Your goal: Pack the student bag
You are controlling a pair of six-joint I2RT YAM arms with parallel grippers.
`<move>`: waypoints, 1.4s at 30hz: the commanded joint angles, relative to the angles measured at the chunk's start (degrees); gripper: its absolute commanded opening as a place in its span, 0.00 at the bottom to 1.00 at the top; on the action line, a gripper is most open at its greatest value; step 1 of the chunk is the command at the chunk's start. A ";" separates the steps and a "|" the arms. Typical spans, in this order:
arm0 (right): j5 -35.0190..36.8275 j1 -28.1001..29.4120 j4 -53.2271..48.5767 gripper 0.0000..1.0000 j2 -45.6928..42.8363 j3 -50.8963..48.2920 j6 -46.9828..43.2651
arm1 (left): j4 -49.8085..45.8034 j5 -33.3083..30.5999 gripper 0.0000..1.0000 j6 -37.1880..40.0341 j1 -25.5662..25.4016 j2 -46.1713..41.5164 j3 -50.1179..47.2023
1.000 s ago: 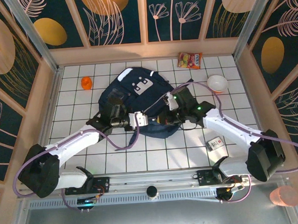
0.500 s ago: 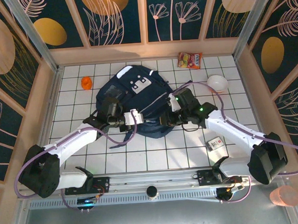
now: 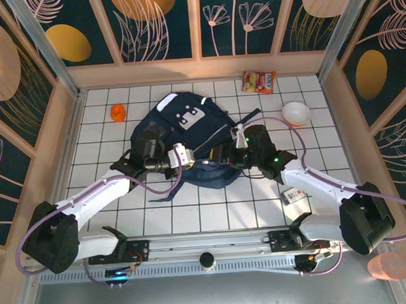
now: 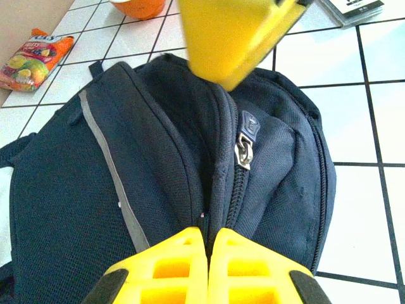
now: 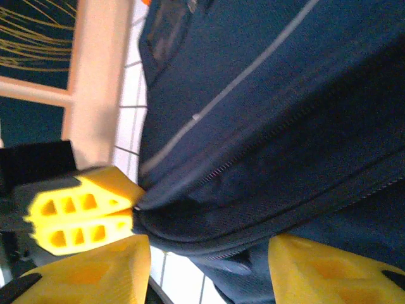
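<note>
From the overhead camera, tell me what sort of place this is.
Probably a robot test cell: a white gridded table fenced by leaf-painted wall panels, with a left arm and right arm bolted at its near edge.

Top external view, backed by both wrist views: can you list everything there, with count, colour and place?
navy-blue fabric backpack: one, navy with white trim, table centre.
crinkly snack packet: one, red and yellow, far edge, right of centre.
round bowl: one, white, right of the backpack.
small round orange object: one, orange, far left of the backpack; kind unclear.
small flat box: one, white and dark, near right, beside the right arm.
translucent cup: one, pink, off the table, near right corner.
left tool: one, yellow fingers, shut on the backpack's fabric by the zip.
right tool: one, yellow fingers, open around the backpack's edge.
</note>
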 commanded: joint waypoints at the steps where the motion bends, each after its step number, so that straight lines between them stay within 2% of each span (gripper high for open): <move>1: 1.59 -1.37 6.02 0.52 -0.26 0.26 5.04 | 2.57 4.88 0.00 -0.69 -0.11 -0.98 0.34; 10: 3.66 -2.26 8.71 0.53 3.23 1.16 12.55 | 6.20 10.03 0.00 -2.30 -0.46 -1.69 0.01; 11: 3.83 -2.24 9.81 0.51 3.58 1.01 13.58 | 6.16 10.08 0.00 -2.20 -0.55 -1.52 -0.03; 13: 4.88 -2.05 10.70 0.32 3.81 1.19 14.41 | 5.78 9.48 0.00 -2.11 -0.63 -1.19 0.16; 15: 5.26 -1.90 11.17 0.11 3.44 1.53 14.04 | 5.19 7.87 0.17 -2.87 -0.56 -1.08 0.41; 16: 5.26 -1.88 11.20 0.03 3.09 1.75 13.58 | 4.60 7.13 0.25 -3.14 -0.59 -1.08 0.64; 17: 5.13 -1.80 10.94 0.00 2.69 2.04 13.06 | 3.01 6.67 0.33 -2.98 -0.64 -1.00 1.44; 18: 4.79 -1.69 10.60 0.00 2.13 2.48 12.38 | 0.99 6.51 0.43 -2.95 -0.65 -0.91 2.53; 20: 4.51 -1.32 9.65 0.00 1.16 3.48 11.10 | -0.44 5.60 0.57 -3.89 -0.56 -0.97 3.80; 27: 2.74 0.43 9.42 0.00 0.46 7.47 8.04 | 1.09 2.13 0.76 -4.34 -0.96 0.90 4.41; 31: 1.84 0.80 9.44 0.00 1.08 8.88 7.52 | 1.01 0.57 0.79 -3.34 -1.73 3.26 5.81; 32: 1.62 0.82 9.43 0.00 1.09 9.00 7.52 | 2.19 -0.33 0.78 -3.71 -1.84 3.79 5.72; 35: 0.92 0.88 9.19 0.00 1.09 9.06 7.53 | 4.58 -1.79 0.64 -4.61 -1.87 5.11 6.04; 37: 0.69 0.95 8.62 0.00 0.70 9.02 7.11 | 4.36 -2.37 0.47 -4.97 -1.82 6.00 6.61; 39: 1.50 0.88 6.15 0.02 -0.39 9.40 5.02 | 3.28 -2.39 0.22 -4.62 -1.77 6.05 7.00; 40: 2.86 0.92 3.97 0.11 -1.21 9.75 3.42 | 2.97 -2.27 0.11 -4.57 -1.86 5.66 6.82; 41: 5.17 1.00 1.07 0.25 -2.41 9.88 0.53 | 2.93 -2.01 0.01 -4.80 -1.87 5.15 6.61; 42: 8.35 1.12 -2.03 0.34 -3.68 9.63 -2.38 | 2.95 -1.54 0.00 -5.19 -1.87 4.54 6.23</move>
